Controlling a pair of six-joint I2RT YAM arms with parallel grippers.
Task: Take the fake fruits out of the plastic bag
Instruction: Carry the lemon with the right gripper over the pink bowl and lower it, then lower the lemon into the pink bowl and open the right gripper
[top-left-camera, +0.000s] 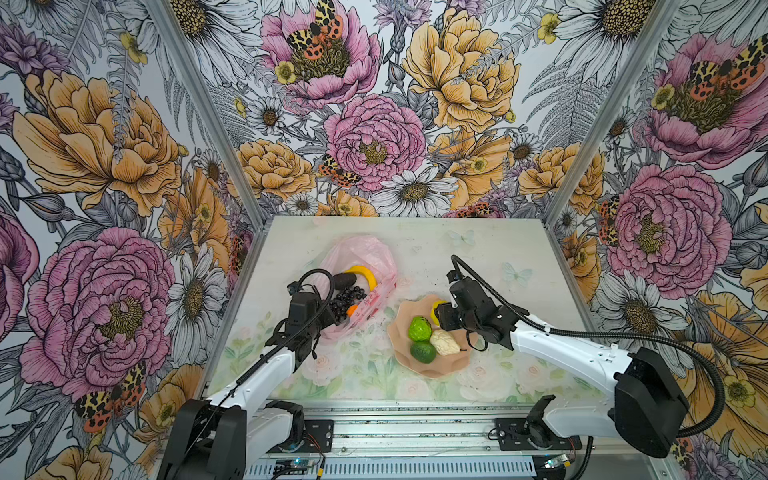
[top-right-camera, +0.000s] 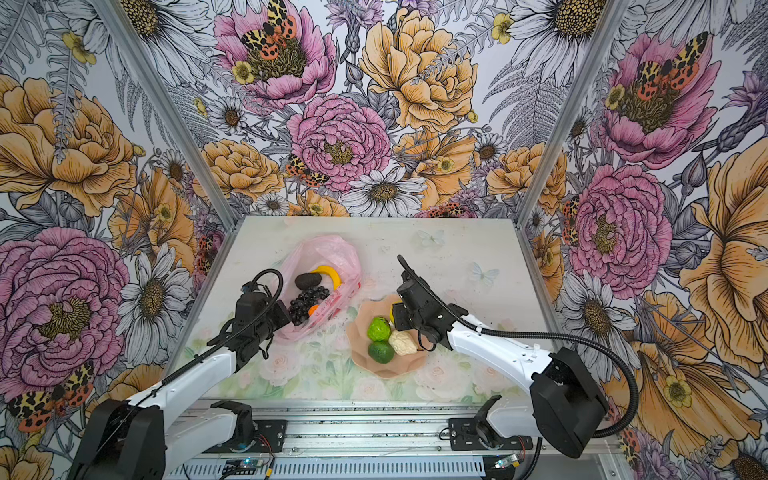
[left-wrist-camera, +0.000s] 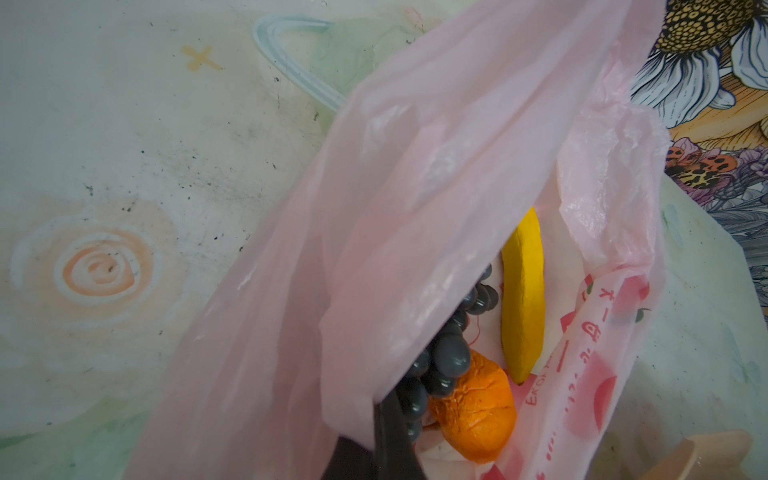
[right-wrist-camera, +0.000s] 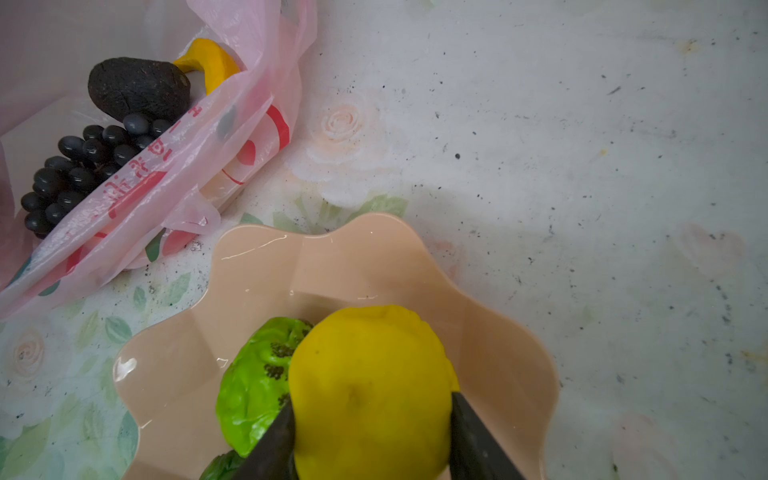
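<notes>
Lemon clamped in right gripper over peach bowl; released onto the pile, it may roll out. Left gripper pinched shut on plastic bag edge; thin film may slip and mouth collapse.

Counts:
- In bag, four: banana, grape bunch, black oval, orange.
- In bowl, three: bumpy green fruit, smooth green fruit, cream lumpy piece.

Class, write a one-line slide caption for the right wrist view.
Right gripper holds the yellow lemon over the peach bowl, beside a green fruit.
</notes>
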